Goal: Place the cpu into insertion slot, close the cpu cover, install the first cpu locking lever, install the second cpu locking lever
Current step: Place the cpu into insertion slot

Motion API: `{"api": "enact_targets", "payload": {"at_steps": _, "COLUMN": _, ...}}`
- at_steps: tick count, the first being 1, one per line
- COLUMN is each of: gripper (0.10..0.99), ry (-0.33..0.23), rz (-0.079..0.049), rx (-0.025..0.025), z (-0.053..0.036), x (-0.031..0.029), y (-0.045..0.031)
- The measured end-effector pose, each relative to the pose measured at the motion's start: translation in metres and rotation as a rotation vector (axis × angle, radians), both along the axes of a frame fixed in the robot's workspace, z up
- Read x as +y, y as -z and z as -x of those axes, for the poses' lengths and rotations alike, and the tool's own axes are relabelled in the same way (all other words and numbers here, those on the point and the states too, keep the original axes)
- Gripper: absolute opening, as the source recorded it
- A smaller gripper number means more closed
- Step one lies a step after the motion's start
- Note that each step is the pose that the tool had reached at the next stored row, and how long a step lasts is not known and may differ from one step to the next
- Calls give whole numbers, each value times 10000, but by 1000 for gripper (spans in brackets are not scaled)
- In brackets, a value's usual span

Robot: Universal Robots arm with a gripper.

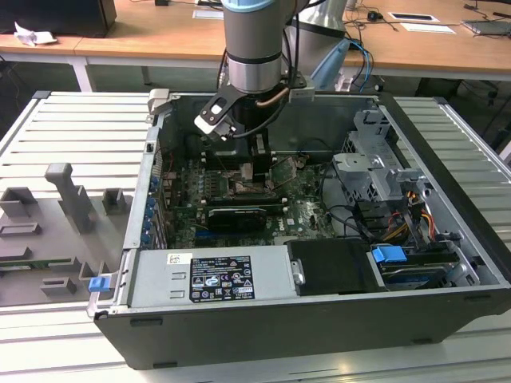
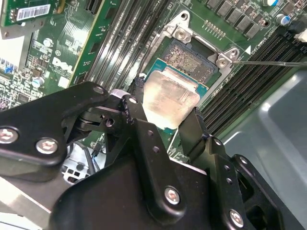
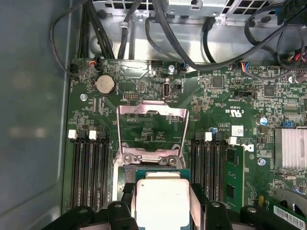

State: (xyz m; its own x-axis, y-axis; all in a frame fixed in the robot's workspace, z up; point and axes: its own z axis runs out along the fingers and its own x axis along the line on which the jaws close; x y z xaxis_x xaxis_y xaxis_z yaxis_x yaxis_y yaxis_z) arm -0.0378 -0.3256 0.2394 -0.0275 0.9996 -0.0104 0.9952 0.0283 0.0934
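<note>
The cpu (image 2: 170, 98), silver top up, sits between my gripper's (image 2: 163, 115) two black fingers (image 2: 132, 108), which are shut on its sides. It hangs just over the insertion slot (image 2: 189, 62), whose dark pin field shows past the chip's far edge. In the first wrist view the cpu (image 3: 162, 201) covers most of the socket, and the cpu cover (image 3: 152, 109) stands swung open behind it as a silvery frame. A thin locking lever (image 2: 268, 62) juts out beside the socket. In the exterior view my gripper (image 1: 249, 163) reaches down into the computer case over the board.
Long black memory slots (image 3: 88, 167) flank the socket on both sides. Black cables (image 3: 192, 62) run along the board's edge near a coin battery (image 3: 104, 85). A grey power supply (image 1: 211, 275) and a drive cage (image 1: 375, 171) crowd the case.
</note>
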Motion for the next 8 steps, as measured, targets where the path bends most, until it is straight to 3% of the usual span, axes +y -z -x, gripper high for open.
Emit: {"api": "enact_targets", "payload": {"at_steps": 8, "gripper": 537, "ry": -59, "rz": -1, "rx": 0, "z": 7, "x": 15, "y": 33}}
